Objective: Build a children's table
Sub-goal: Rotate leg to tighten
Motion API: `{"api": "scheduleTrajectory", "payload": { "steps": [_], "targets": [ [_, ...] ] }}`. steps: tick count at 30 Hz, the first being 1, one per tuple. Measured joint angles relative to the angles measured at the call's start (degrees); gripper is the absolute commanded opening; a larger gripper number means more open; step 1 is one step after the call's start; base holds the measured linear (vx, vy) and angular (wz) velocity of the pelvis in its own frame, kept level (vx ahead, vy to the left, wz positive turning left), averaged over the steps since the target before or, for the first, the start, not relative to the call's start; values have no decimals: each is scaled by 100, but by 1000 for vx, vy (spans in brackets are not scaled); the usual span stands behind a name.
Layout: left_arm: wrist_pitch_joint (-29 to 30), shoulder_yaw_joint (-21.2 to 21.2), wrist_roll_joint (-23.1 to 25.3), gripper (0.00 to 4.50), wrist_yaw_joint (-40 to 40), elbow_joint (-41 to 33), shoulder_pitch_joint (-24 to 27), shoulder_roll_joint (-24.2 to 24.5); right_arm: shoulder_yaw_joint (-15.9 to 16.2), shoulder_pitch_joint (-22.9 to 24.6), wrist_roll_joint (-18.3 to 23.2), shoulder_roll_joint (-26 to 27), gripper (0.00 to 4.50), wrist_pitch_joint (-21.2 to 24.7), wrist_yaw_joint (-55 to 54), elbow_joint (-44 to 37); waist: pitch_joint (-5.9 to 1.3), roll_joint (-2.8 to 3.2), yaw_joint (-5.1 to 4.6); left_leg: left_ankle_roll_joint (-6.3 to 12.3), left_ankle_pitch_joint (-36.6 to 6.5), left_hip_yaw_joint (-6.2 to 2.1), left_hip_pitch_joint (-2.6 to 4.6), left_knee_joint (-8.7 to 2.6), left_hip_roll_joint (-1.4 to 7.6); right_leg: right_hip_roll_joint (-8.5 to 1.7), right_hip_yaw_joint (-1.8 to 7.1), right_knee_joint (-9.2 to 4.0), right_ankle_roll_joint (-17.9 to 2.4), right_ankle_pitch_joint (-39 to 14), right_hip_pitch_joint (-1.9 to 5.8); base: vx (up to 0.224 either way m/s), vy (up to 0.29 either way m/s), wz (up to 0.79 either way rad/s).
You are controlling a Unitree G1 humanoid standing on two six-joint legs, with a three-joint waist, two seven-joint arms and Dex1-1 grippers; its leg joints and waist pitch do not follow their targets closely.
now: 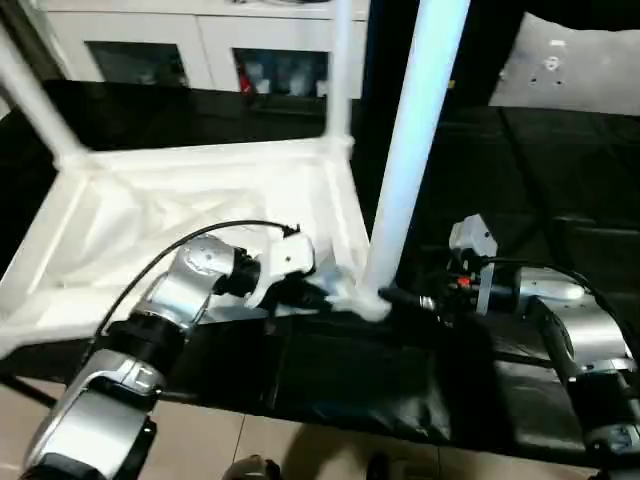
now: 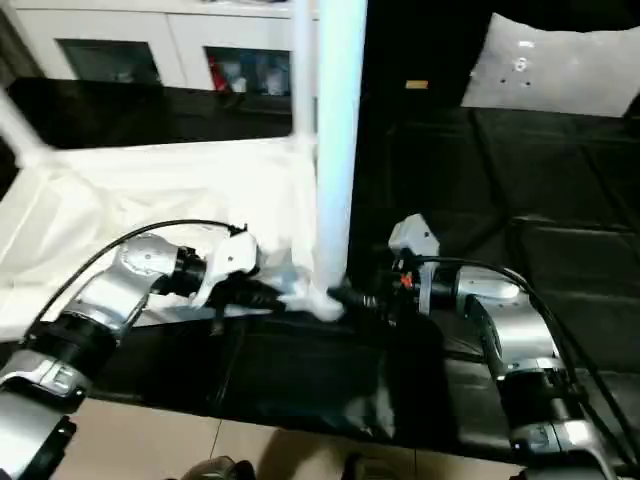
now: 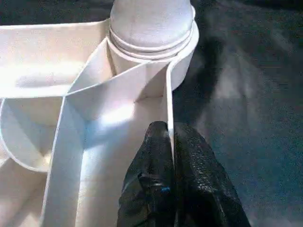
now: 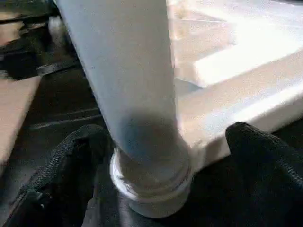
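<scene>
On the black work surface (image 1: pixel 330 390), the white table top (image 1: pixel 190 210) lies upside down, ribbed underside up. Three legs stand in its corner sockets; the nearest leg (image 1: pixel 410 150) rises at the near right corner. At that corner, the left gripper (image 3: pixel 171 189) is pinched onto the thin side wall. The right gripper (image 4: pixel 156 156) is spread, one finger either side of the leg's base, apparently not touching.
</scene>
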Motion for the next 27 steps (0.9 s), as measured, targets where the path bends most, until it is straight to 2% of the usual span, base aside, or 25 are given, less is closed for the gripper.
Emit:
{"api": "scheduleTrajectory", "payload": {
  "steps": [1, 2, 6, 20, 27],
  "targets": [
    [-41, -16, -2, 0, -80, -18, 6, 31, 53, -33, 14, -28, 407, 10, 153, 36, 0, -7, 11, 0, 0, 1, -1, 1, 0, 0, 0, 0, 0, 0, 0, 0, 0, 0],
    [-63, -30, -2, 0, -150, -62, 27, 66, 115, -64, 38, -43, 384, 38, 297, 60, -1, -11, 16, 0, 0, 1, -2, 1, 0, 0, 0, 0, -1, 0, 0, 0, 0, 0],
    [-87, -104, -32, 0, -327, -251, 108, 146, 311, -180, 107, -16, 364, 70, 596, 227, -3, -18, 40, 0, 0, 1, -4, 2, 0, -3, 0, 1, -6, 3, 0, 0, 0, 0],
    [-85, -208, -44, 0, -440, -496, 200, 168, 472, -315, 150, 52, 240, 96, 1076, 533, -4, -28, 63, 0, 0, 3, -6, 5, -1, -5, 0, 3, -5, 3, 0, 0, 0, 0],
    [127, -168, -116, 0, -465, -538, 200, 133, 411, -186, 203, 29, 212, 325, 958, 224, -4, -28, 72, 0, 0, 3, -4, 5, -1, -5, 0, 3, -2, 1, 0, 0, 0, 0]
  ]
}}
